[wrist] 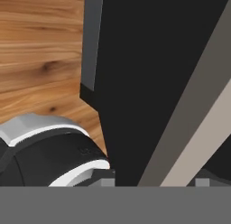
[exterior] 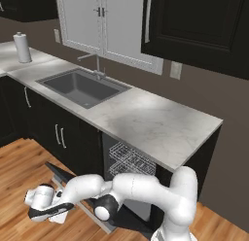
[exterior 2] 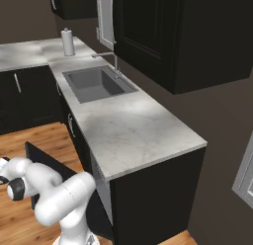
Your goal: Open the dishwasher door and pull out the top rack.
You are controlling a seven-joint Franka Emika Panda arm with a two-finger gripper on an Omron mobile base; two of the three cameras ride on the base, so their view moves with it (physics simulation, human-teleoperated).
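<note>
Door-opening looks like the step in hand, and nearly done. Nearest the base, the gripper (exterior: 58, 216) sits low over the wood floor (exterior: 19, 162), at the outer edge of the dishwasher door (exterior: 61, 176), which hangs swung down and out from under the counter (exterior: 146, 121), tilted well toward flat. In the hand view the door's black face (wrist: 149, 60) runs close past the camera with a long pale bar, probably the handle (wrist: 194, 128), crossing it; the fingertips sit on either side of that bar, but whether they actually clamp it or merely straddle it cannot be told. Behind the door, inside the open cavity beneath the counter's front edge, the top rack (exterior: 129, 160) shows as a wire grid, not yet drawn out. Farther back along the counter lies the sink (exterior: 82, 87) with its faucet (exterior: 97, 65), and at the far left corner a paper towel roll (exterior: 22, 47). Next, I judge, the hand must let go of the door, rise, and reach in to catch the rack's front wire.
</note>
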